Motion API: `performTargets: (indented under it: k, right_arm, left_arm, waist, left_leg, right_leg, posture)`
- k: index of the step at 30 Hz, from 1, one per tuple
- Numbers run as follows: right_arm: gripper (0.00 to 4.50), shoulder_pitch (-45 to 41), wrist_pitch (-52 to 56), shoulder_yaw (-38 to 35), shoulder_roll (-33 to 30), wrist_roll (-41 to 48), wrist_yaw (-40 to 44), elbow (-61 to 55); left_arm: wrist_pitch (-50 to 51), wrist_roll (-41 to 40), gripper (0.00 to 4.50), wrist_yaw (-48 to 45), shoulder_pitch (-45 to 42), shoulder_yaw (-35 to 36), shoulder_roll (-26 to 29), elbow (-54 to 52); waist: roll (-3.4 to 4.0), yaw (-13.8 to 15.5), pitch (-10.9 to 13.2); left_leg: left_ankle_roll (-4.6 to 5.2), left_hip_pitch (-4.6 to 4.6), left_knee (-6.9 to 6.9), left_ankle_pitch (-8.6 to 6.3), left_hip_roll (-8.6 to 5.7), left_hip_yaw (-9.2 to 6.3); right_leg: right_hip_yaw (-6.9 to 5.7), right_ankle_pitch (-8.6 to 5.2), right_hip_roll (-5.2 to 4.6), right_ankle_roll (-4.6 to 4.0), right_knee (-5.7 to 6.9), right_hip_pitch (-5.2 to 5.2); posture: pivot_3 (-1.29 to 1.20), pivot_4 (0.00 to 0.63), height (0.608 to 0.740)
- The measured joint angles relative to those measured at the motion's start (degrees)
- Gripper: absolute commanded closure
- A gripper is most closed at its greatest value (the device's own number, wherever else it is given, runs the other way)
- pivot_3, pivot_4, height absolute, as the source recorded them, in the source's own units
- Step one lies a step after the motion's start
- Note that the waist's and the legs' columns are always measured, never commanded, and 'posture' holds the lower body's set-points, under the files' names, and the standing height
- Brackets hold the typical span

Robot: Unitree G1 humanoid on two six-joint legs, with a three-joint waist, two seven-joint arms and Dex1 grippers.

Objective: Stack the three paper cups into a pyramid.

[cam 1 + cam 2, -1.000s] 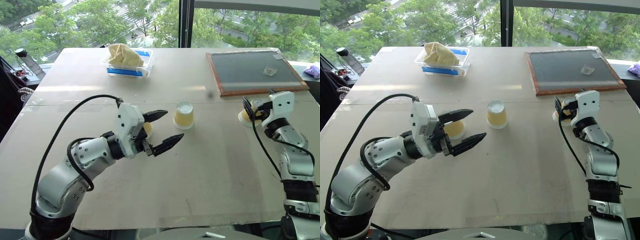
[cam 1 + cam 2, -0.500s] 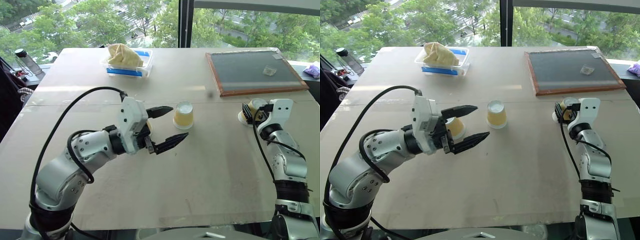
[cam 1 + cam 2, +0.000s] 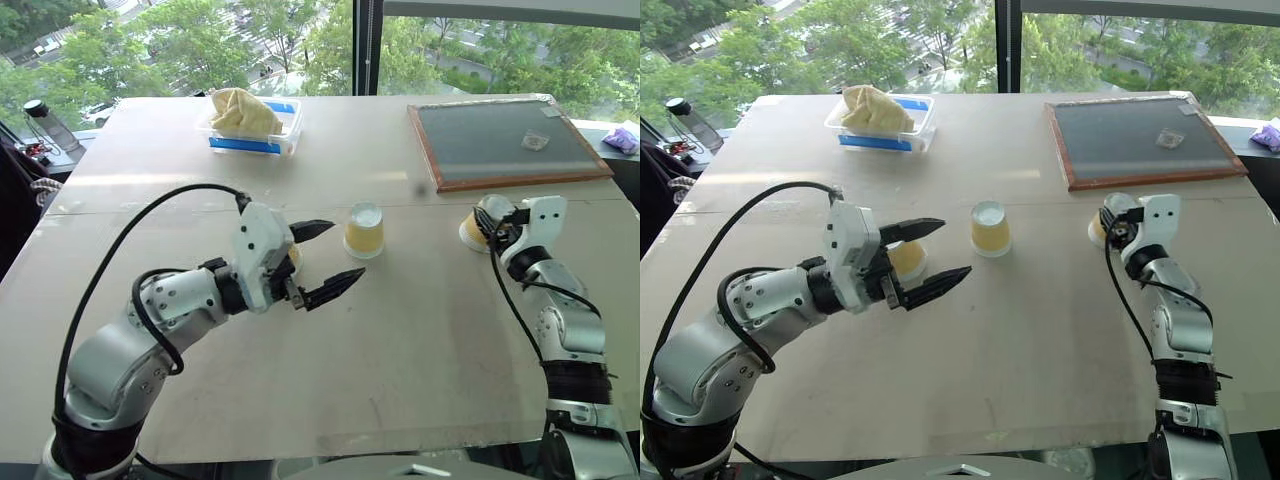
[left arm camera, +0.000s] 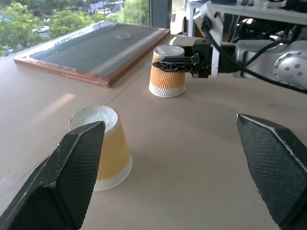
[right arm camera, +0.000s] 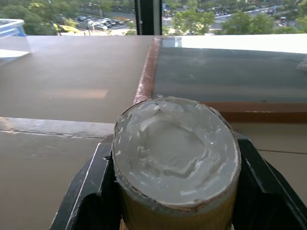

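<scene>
Bright window daylight, glare on tabletop [image 3: 250,170]

A pale wooden table [image 3: 420,340] is seen carrying a clear container [image 3: 250,128] with a yellow cloth at upper left, a framed dark board [image 3: 505,143] at upper right, and three upturned paper cups: one at centre [image 3: 364,230], one left of centre [image 3: 906,258], one at right [image 3: 474,228]

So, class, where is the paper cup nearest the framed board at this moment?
In the left eye view, that cup is on the table's right side, just in front of the framed board, gripped upside down by the right end effector.
</scene>
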Motion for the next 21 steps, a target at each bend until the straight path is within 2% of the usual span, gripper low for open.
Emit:
performTargets:
  k: [5, 10, 21]
  right_arm:
    - [2.47, -2.35, 2.70, 6.58, 1.55, 1.14, 4.55, -2.32]
    - [2.47, -3.94, 3.31, 12.19, 2.05, 0.18, 8.33, -1.86]
    - [2.47, -2.80, 3.05, 14.36, 1.23, -2.45, 9.66, -2.50]
  left_arm:
    - [-2.31, 3.26, 0.00, 1.40, 7.63, 2.75, -0.51, -0.23]
    - [-7.92, 7.54, 0.00, 2.15, 15.41, 3.13, -4.50, -0.77]
    - [-10.67, 10.32, 0.00, 3.27, 18.75, 2.80, -6.87, -3.93]
  waist:
    - [0.01, 0.07, 0.00]
    - [0.01, 0.63, 0.00]
    - [0.00, 0.43, 0.00]
  left_leg:
    - [0.00, -0.01, 0.00, 0.00, 0.02, -0.01]
    - [0.00, -0.06, 0.00, 0.00, 0.01, -0.06]
    - [0.00, -0.03, 0.01, 0.00, -0.01, -0.03]
  right_leg:
    - [-0.01, 0.00, -0.01, 0.00, -0.01, -0.01]
    - [-0.09, 0.00, -0.07, -0.01, -0.05, -0.01]
    - [-0.12, 0.00, -0.08, -0.01, -0.03, 0.00]
  posture:
    - [0.00, 0.150, 0.740]
    - [0.00, 0.150, 0.740]
    - [0.00, 0.150, 0.740]
